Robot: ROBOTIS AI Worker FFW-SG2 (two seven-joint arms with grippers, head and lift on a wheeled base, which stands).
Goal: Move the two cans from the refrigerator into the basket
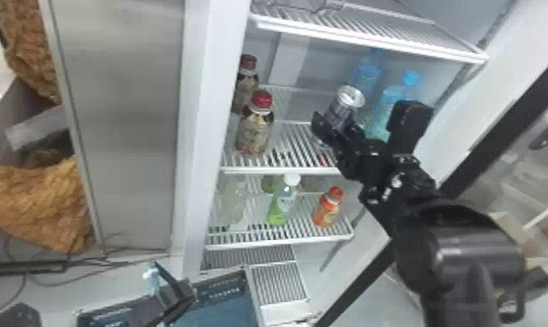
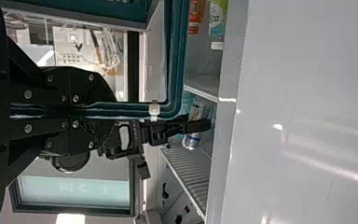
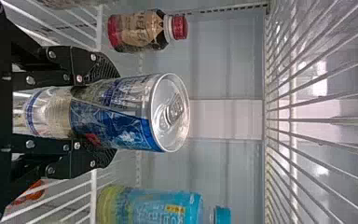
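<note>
Refrigerator (image 1: 216, 130) interior: open, fitted with white wire shelves, beside a grey metal panel (image 1: 121, 130) at the left. Orange-brown textured material (image 1: 34, 195) lies beyond the panel at far left.

Upper loaded shelf (image 1: 286, 169): two red-capped bottles (image 1: 255, 130) stand at the left, one nearer than the other. Two blue-capped bottles (image 1: 390, 102) stand at the right. Lower shelf (image 1: 282, 241): a pale bottle (image 1: 234, 204) is at the left, a white-capped green bottle (image 1: 282, 202) near the middle, and an orange bottle (image 1: 329, 208) at the right.

Basket (image 1: 253, 295): located at the near side, below the shelves and toward the left, blue inside with dark walls; its full contents cannot be told. The left gripper (image 1: 179, 295) is clamped on the basket rim (image 2: 135, 110), one finger on each side.

Can (image 1: 346, 102): located at the upper loaded shelf, between the red-capped and blue-capped bottles, lid upward. The right gripper (image 1: 338, 126) is closed around its body, with a finger against each side; the lid (image 3: 171, 113) projects clear above the fingers. Whether the can base touches the shelf cannot be told.
</note>
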